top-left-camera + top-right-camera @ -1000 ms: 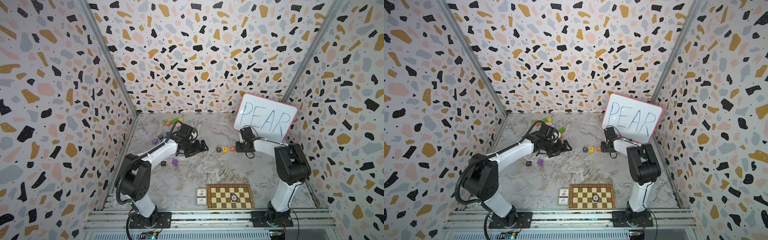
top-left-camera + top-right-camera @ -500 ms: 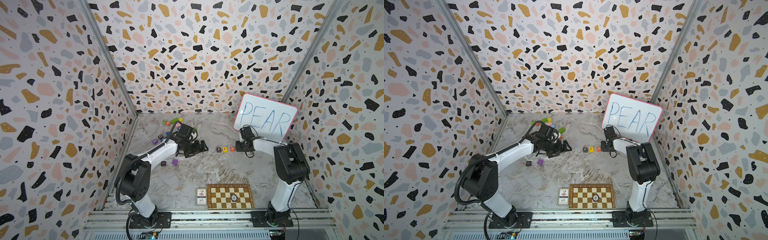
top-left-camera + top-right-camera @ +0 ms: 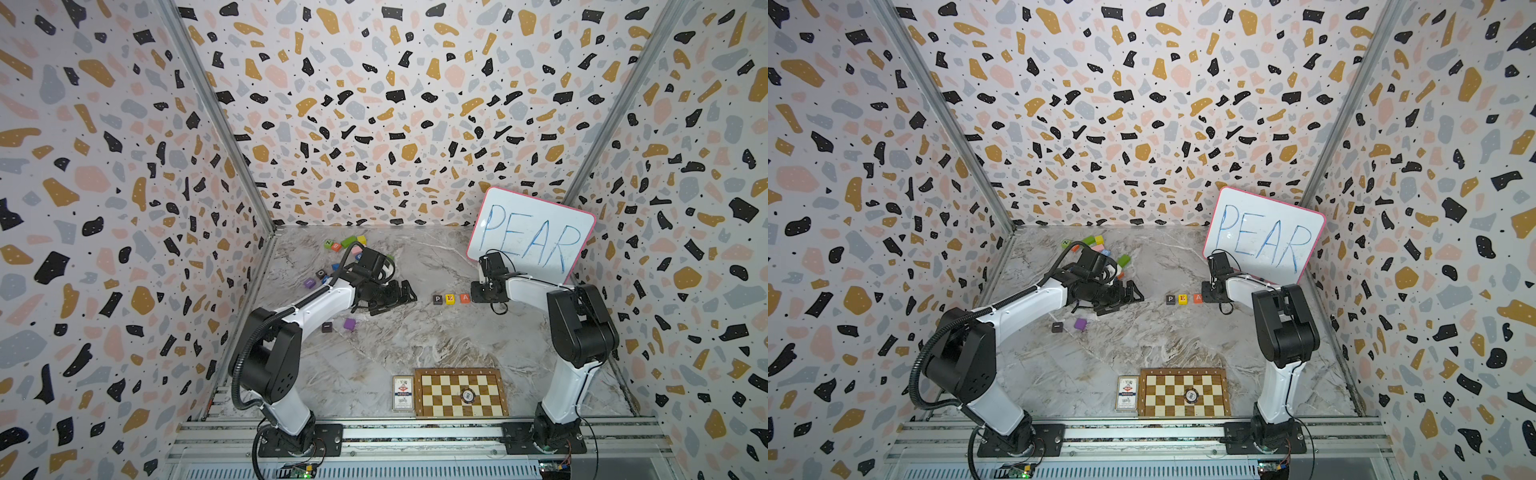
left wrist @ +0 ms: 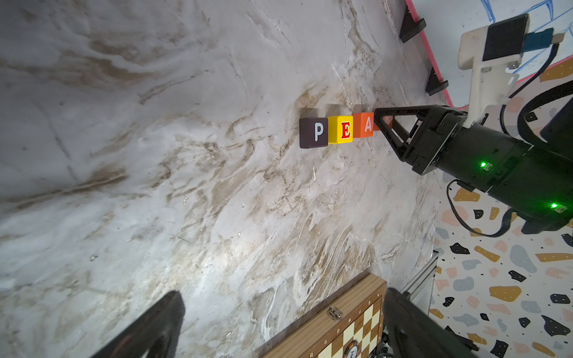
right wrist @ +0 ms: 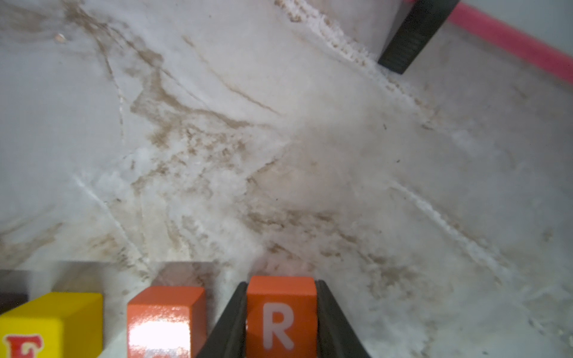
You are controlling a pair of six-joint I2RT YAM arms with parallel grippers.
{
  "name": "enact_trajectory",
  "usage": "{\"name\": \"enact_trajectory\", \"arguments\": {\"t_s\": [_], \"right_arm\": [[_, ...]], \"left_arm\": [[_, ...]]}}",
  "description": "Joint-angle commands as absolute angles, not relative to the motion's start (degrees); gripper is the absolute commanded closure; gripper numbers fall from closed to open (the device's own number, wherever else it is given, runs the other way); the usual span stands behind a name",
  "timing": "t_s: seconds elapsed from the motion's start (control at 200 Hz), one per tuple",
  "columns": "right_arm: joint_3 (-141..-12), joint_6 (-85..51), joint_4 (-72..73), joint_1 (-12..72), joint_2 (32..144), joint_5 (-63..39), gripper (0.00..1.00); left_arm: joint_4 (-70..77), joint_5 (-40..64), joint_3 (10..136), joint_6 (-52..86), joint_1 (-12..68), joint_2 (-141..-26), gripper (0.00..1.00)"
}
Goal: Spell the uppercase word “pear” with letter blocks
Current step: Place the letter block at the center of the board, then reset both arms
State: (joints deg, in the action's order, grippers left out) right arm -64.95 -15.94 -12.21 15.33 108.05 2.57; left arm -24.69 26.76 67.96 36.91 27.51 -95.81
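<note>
Three letter blocks stand in a row on the marble table: blackish P (image 3: 437, 299), yellow E (image 3: 450, 298) and orange-red A (image 3: 464, 297), also seen as P (image 4: 313, 132), E (image 4: 340, 129) and A (image 4: 363, 125). My right gripper (image 5: 281, 282) is shut on the orange-red R block (image 5: 280, 316), just right of the A with a small gap. In both top views the right gripper (image 3: 478, 291) hides the R. My left gripper (image 3: 405, 293) hovers open left of the row with nothing between its fingers (image 4: 155, 325).
A whiteboard reading PEAR (image 3: 532, 237) leans at the back right, close behind the right arm. Loose blocks (image 3: 345, 243) lie at the back left. A purple cube (image 3: 349, 324) and a dark block (image 3: 327, 327) sit by the left arm. A chessboard (image 3: 460, 392) and card deck (image 3: 403, 392) lie in front.
The right gripper's jaws have drawn in slightly on the R block. Neither arm has visibly shifted, and the P, E, A row stays where it was.
</note>
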Motion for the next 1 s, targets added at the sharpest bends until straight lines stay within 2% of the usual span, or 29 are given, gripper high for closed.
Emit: {"name": "enact_trajectory", "arguments": {"t_s": [0.0, 0.245, 0.385, 0.486, 0.536, 0.591, 0.636, 0.721, 0.871, 0.996], "right_arm": [[-65.8, -15.9, -14.6, 15.2, 108.8, 3.1, 0.63], [-66.8, -16.4, -15.3, 15.4, 106.3, 3.9, 0.52], [-64.4, -16.7, -13.3, 16.8, 101.3, 9.0, 0.45], [-59.8, -14.4, -7.0, 17.1, 96.3, 9.5, 0.33], [-57.4, -14.0, -3.5, 17.1, 93.8, 13.8, 0.26], [-53.3, -12.8, 2.6, 17.2, 90.7, 18.9, 0.25], [-49.2, -10.9, 8.9, 17.2, 87.9, 21.3, 0.24], [-42.2, -4.5, 19.3, 16.7, 84.2, 21.7, 0.23], [-36.3, 1.9, 25.6, 17.0, 82.2, 23.0, 0.21], [-27.6, 3.0, 38.4, 15.5, 82.1, 22.3, 0.21]], "left_arm": [[-23.6, 27.3, 67.2, 37.2, 27.8, -94.6, 0.01], [-23.8, 26.1, 67.0, 36.9, 27.8, -93.3, 0.01], [-24.0, 25.4, 66.0, 33.7, 27.2, -89.5, 0.01], [-27.8, 14.2, 65.4, 26.8, 27.0, -83.8, 0.01], [-28.9, 5.8, 64.6, 24.1, 27.1, -81.4, 0.01], [-25.1, -0.3, 61.2, 17.0, 26.8, -78.3, 0.01], [-20.6, -9.6, 56.5, 14.6, 26.8, -75.4, 0.01], [-11.6, -19.5, 48.0, 10.2, 22.7, -70.9, 0.01], [-1.6, -14.1, 40.2, 6.4, 12.3, -68.9, 0.03], [4.0, -11.6, 38.7, 4.9, 7.9, -75.9, 0.05]]}}
